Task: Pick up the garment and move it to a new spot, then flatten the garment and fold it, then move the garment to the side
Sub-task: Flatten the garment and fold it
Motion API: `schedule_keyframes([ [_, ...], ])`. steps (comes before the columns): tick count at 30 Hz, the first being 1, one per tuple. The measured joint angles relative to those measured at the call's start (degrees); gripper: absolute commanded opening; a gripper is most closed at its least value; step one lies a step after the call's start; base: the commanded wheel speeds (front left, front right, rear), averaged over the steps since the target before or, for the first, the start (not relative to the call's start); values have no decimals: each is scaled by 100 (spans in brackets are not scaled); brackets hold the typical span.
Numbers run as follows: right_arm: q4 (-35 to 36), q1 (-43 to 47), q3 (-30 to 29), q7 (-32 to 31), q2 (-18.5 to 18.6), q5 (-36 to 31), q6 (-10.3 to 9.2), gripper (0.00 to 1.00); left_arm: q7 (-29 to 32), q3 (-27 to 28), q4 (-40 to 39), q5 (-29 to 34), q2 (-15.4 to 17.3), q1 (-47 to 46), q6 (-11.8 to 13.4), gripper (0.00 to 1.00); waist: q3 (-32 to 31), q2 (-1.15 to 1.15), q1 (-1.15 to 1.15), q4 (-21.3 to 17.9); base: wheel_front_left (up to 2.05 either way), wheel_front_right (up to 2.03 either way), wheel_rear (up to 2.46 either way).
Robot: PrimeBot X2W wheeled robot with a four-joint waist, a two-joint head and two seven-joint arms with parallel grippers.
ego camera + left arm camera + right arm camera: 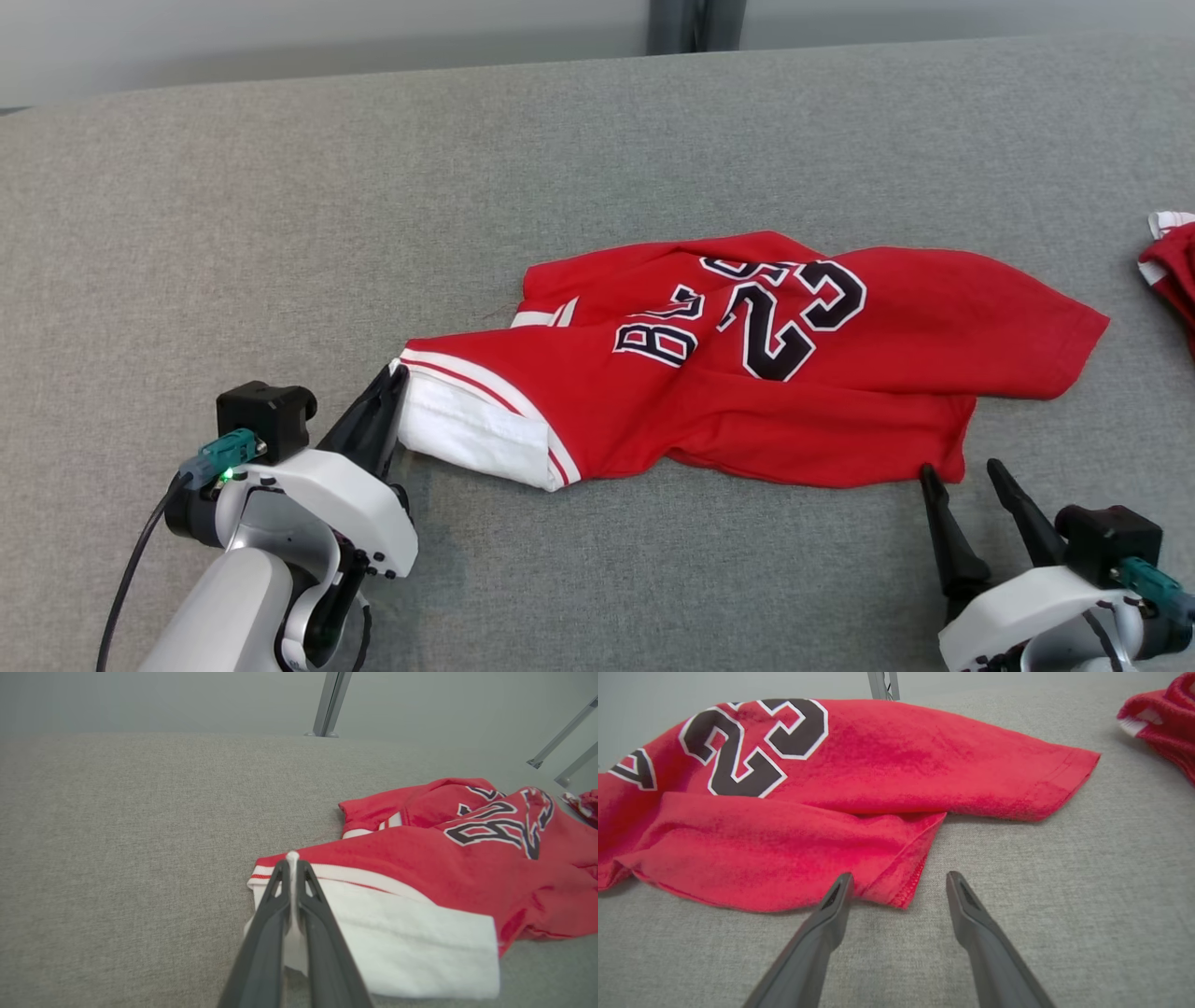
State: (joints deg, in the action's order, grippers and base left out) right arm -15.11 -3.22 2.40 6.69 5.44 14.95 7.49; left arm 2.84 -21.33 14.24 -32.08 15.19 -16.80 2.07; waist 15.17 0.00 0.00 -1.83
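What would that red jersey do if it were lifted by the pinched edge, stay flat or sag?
Probably sag: the red jersey lies in soft folds and wrinkles, so it looks floppy. Likely light, as the left tool pinches a thin white edge. It may drag on the grey fabric surface rather than slide.

We see the left gripper (397,375) with two long, thin, dark grey fingers (261,952) that end in points. Behind it is a smooth white rounded plastic shell (317,509) with small dark dots (373,567) along its edge. On it sits a square black box (266,415). A blue-green plug (222,455) sticks out by a tiny green light (227,476), and a thin black cable (131,569) runs from there. The round forearm (219,611) is pale grey. The right gripper (961,469) looks the same, with a second white shell (1027,607), second black box (1106,541) and second blue-green plug (1153,579).
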Motion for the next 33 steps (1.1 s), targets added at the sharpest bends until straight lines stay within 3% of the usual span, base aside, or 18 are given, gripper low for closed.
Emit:
schedule_keyframes([
  [5,-676,-272,144,89,42,-71,0,100,-8,-45,-74,21,-5,7,2,0,43,0,0,57,0,0,0],
  [6,-755,-310,160,127,40,-38,0,79,-41,-48,-86,24,-11,7,3,0,46,0,0,71,0,0,0],
  [8,-867,-399,215,155,46,20,0,0,-97,-51,-118,37,-4,8,19,0,54,0,0,80,0,0,0],
  [13,-923,-505,337,354,149,276,1,0,-343,14,-186,79,33,9,41,0,33,0,0,26,0,0,0],
  [17,-563,-616,250,489,338,265,1,0,-584,97,-424,145,112,-30,78,0,-54,0,0,-27,0,0,0],
  [33,1936,-1553,-297,-67,1025,3,0,0,-554,266,-2033,597,402,-1418,203,0,-608,0,0,-64,0,0,0],
])
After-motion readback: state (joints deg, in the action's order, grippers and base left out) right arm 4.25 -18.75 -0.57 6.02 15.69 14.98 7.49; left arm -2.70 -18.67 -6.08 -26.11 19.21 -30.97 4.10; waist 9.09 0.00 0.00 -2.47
